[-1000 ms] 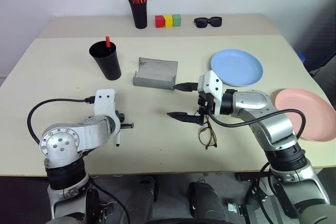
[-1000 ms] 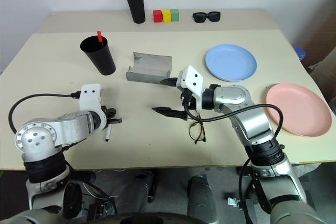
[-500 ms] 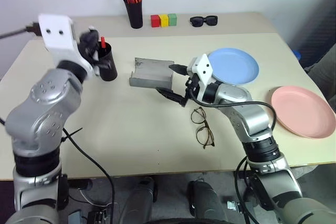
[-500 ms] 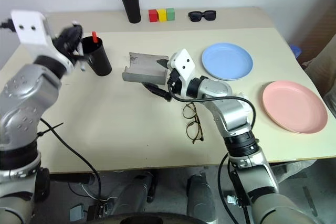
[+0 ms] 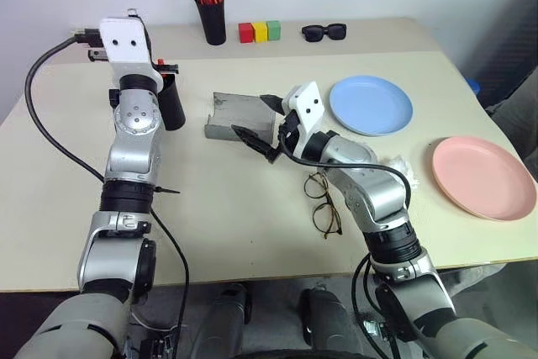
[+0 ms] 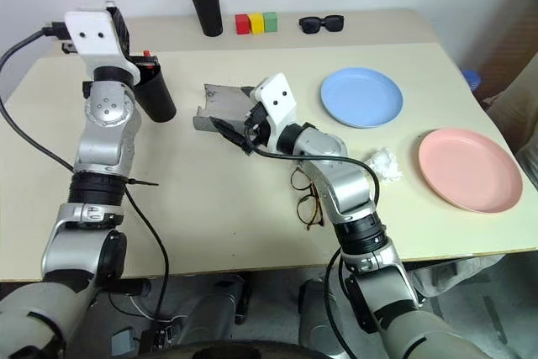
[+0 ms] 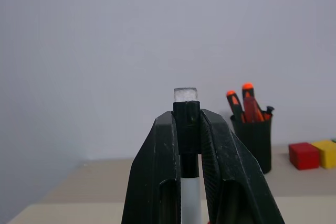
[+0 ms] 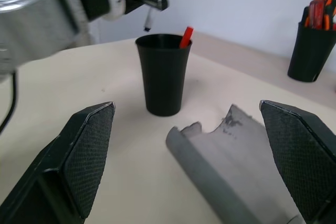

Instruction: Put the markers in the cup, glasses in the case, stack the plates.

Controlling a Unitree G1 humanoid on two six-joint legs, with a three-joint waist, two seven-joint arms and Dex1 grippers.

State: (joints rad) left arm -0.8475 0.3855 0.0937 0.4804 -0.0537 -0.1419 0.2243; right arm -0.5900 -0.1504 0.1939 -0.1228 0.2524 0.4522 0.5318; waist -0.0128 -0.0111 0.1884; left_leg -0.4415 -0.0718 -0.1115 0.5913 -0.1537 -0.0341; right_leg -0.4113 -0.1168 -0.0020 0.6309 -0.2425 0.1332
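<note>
My left gripper [image 5: 162,66] is raised just above the rim of the black cup [image 5: 171,104], shut on the white marker [image 7: 189,195] with the black cap. That marker [image 8: 149,21] hangs tip-down beside the cup's mouth. The red marker [image 8: 184,35] stands inside the cup. My right gripper [image 5: 253,118] is open, its fingers spread in front of the open grey case [image 5: 238,113]. The wire-frame glasses [image 5: 324,204] lie on the table under my right forearm. The blue plate [image 5: 371,105] and the pink plate [image 5: 483,178] lie apart on the right.
A black pen holder [image 5: 212,21] with orange-tipped pens, three coloured blocks [image 5: 259,32] and black sunglasses [image 5: 324,33] line the table's far side. A crumpled white tissue [image 5: 402,167] lies between the plates. My left arm's cable loops over the table's left side.
My left arm has swung up from the table's front to above the cup, carrying the white marker. My right gripper has moved away from the glasses to the case. The camera view has shifted.
</note>
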